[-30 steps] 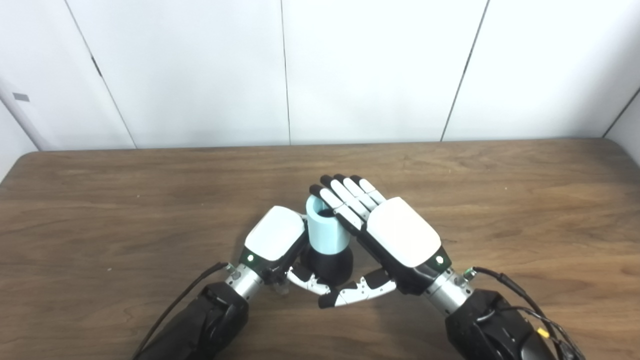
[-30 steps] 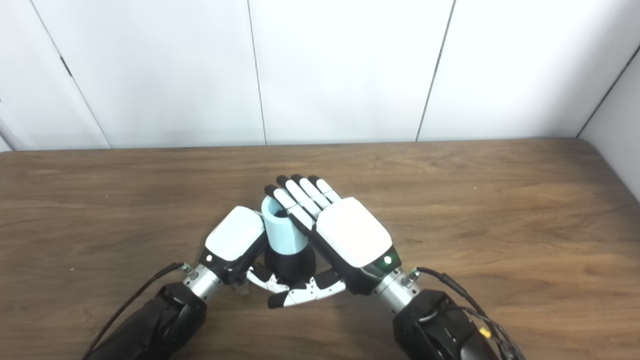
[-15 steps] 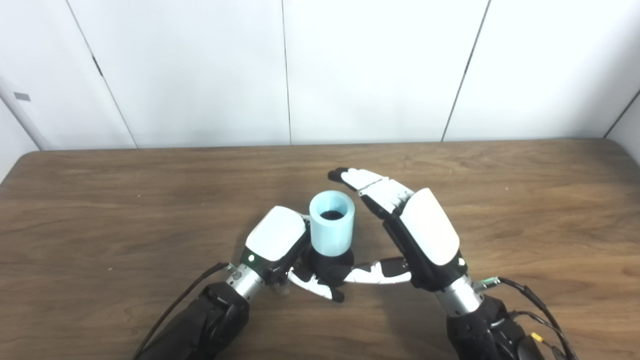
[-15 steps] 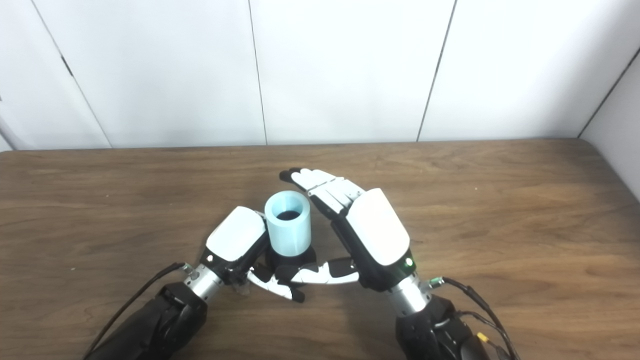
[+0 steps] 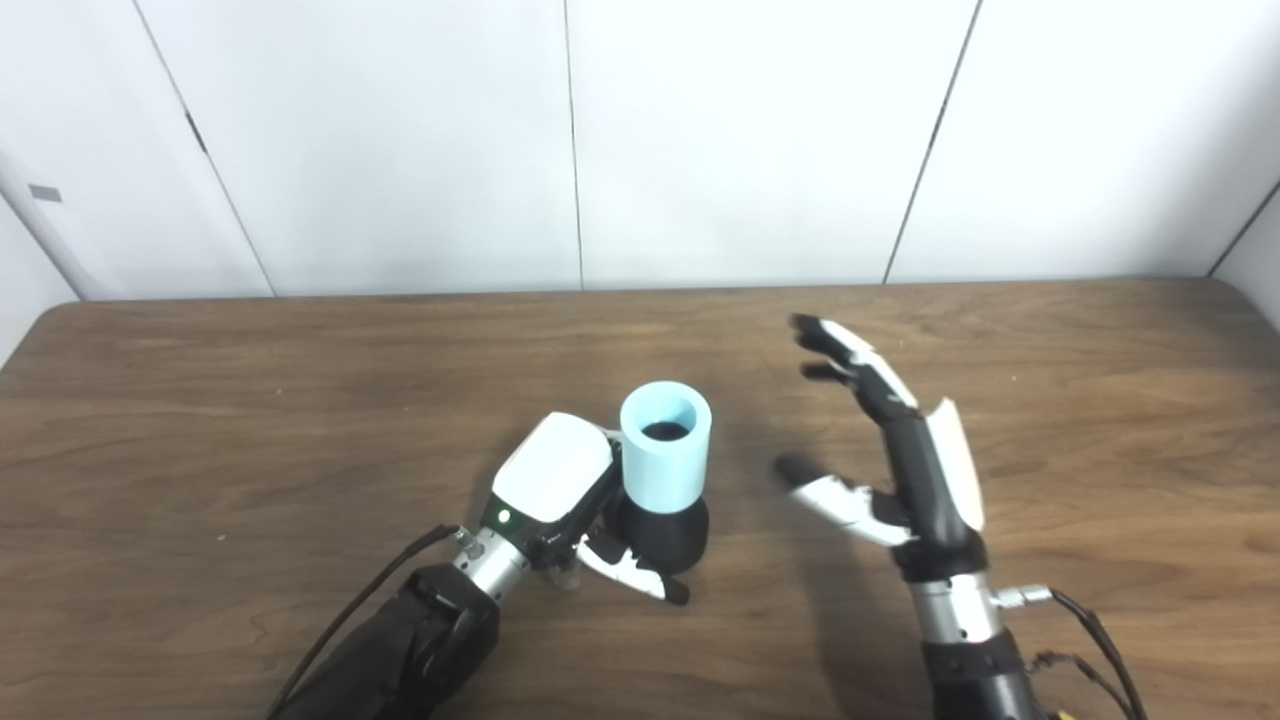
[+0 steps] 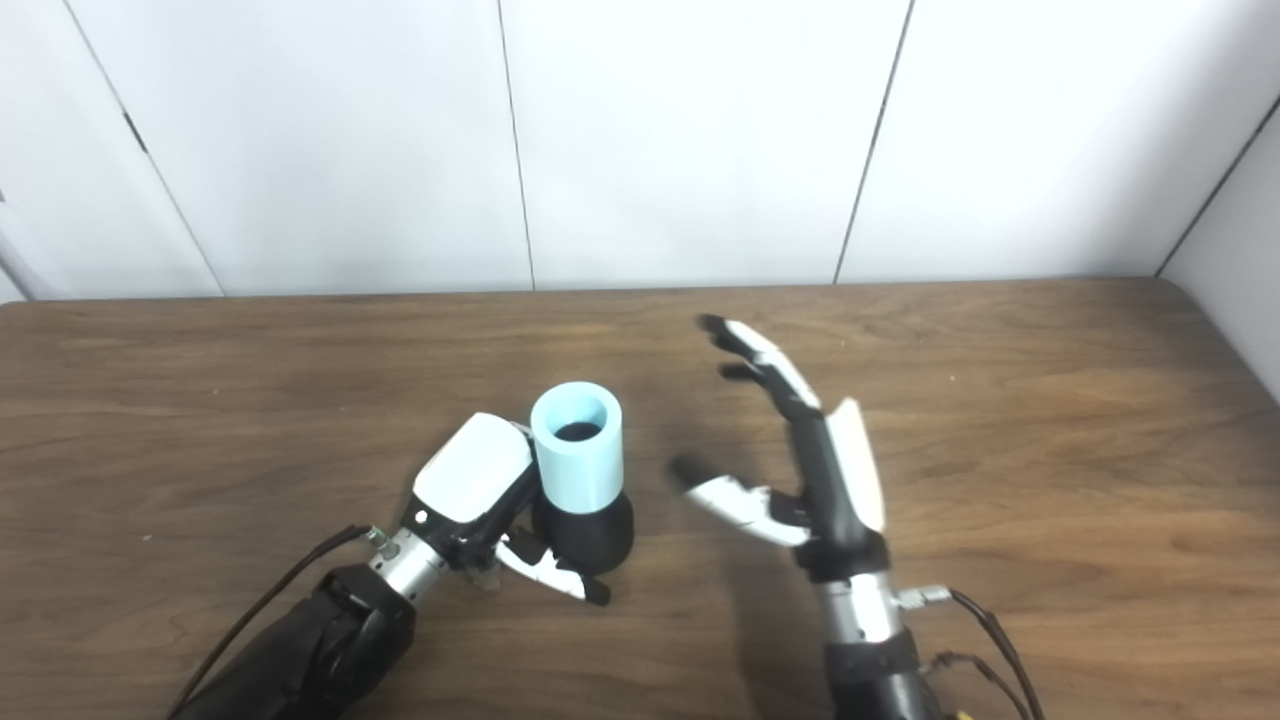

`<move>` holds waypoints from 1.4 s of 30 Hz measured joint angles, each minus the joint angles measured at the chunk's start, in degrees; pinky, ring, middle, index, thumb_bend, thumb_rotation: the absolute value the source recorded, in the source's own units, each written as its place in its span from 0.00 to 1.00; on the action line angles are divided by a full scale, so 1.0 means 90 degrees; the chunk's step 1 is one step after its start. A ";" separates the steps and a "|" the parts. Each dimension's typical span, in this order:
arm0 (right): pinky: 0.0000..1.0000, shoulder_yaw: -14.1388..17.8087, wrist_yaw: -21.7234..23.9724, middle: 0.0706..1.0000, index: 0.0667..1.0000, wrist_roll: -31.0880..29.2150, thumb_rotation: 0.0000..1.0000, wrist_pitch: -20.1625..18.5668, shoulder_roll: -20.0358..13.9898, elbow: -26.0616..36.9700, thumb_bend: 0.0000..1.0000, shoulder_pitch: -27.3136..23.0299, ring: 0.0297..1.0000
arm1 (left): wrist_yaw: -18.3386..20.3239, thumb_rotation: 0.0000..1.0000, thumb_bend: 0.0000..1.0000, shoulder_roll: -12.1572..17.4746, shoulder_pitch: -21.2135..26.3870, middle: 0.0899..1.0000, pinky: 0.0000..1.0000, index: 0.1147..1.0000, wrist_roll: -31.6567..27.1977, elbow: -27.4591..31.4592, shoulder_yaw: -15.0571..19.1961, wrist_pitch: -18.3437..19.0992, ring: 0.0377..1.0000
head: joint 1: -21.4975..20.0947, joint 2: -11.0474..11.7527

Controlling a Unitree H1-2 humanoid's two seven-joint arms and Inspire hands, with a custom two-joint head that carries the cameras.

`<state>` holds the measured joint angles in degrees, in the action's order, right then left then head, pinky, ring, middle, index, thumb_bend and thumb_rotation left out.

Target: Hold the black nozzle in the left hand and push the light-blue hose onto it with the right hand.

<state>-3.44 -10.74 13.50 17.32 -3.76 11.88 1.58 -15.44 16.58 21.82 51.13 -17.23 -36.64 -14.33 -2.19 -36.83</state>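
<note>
The light-blue hose (image 5: 664, 445) is a short upright tube, seated on top of the black nozzle (image 5: 660, 534), with its open end facing up. My left hand (image 5: 555, 490) is shut on the nozzle's black base from the left, its thumb (image 5: 630, 575) wrapped across the front. My right hand (image 5: 900, 455) hangs open to the right of the hose, well apart from it, fingers spread and pointing away, thumb toward the hose. Most of the nozzle's upper part is hidden inside the hose.
The brown wooden table (image 5: 250, 400) runs wide on both sides, with its far edge against white wall panels (image 5: 740, 140). A black cable (image 5: 1085, 625) trails from the right wrist near the bottom edge.
My right hand let go of the hose top, opened, and swung away to the right. The hose stays upright on the nozzle. The left hand has not moved.
</note>
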 measured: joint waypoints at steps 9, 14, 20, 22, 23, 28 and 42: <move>0.68 0.0492 0.0154 0.73 0.72 -0.1078 0.42 -0.0966 0.0307 -0.0007 0.34 0.0103 0.73 | 0.0018 0.00 0.51 0.0003 -0.0007 0.43 0.59 0.43 0.0006 0.0024 0.0005 0.0054 0.49 | 0.0049 -0.0019; 0.69 0.0513 0.0177 0.73 0.72 -0.1058 0.53 -0.1114 0.0314 -0.0007 0.44 0.0105 0.73 | 0.0088 0.20 0.98 0.0009 -0.0101 0.65 0.76 0.67 0.0034 0.0250 0.0015 0.0360 0.69 | 0.0039 -0.0019; 0.67 0.0522 0.0177 0.72 0.72 -0.0947 0.58 -0.1118 0.0313 -0.0091 0.50 0.0105 0.72 | 0.0186 0.27 1.00 -0.0046 -0.0201 0.83 0.89 0.86 0.0034 0.0463 0.0025 0.0719 0.88 | 0.0048 -0.0019; 0.66 0.0523 0.0176 0.72 0.71 -0.0903 0.57 -0.1118 0.0313 -0.0140 0.49 0.0105 0.72 | 0.0207 0.29 1.00 -0.0052 -0.0207 0.86 0.92 0.89 0.0033 0.0494 0.0025 0.0802 0.90 | 0.0049 -0.0019; 0.66 0.0523 0.0177 0.72 0.72 -0.0891 0.57 -0.1119 0.0313 -0.0161 0.49 0.0106 0.72 | 0.0234 0.30 1.00 -0.0052 -0.0211 0.87 0.93 0.91 0.0033 0.0525 0.0025 0.0830 0.92 | 0.0049 -0.0019; 0.67 0.0519 0.0186 0.72 0.71 -0.0854 0.54 -0.1126 0.0313 -0.0188 0.47 0.0108 0.71 | 0.0451 0.32 1.00 -0.0052 -0.0209 0.92 0.99 0.94 0.0000 0.0672 0.0036 0.1017 0.98 | 0.0078 -0.0029; 0.67 0.0508 0.0250 0.72 0.72 -0.0806 0.53 -0.1131 0.0318 -0.0187 0.48 0.0113 0.72 | 0.1064 0.35 1.00 -0.0044 -0.0165 0.97 1.00 0.98 -0.0089 0.0902 0.0174 0.1171 1.00 | 0.0049 0.0020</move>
<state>1.13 -8.49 6.25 7.14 -0.89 10.19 2.60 -5.86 16.19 20.34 50.33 -9.11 -35.07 -3.78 -1.76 -36.65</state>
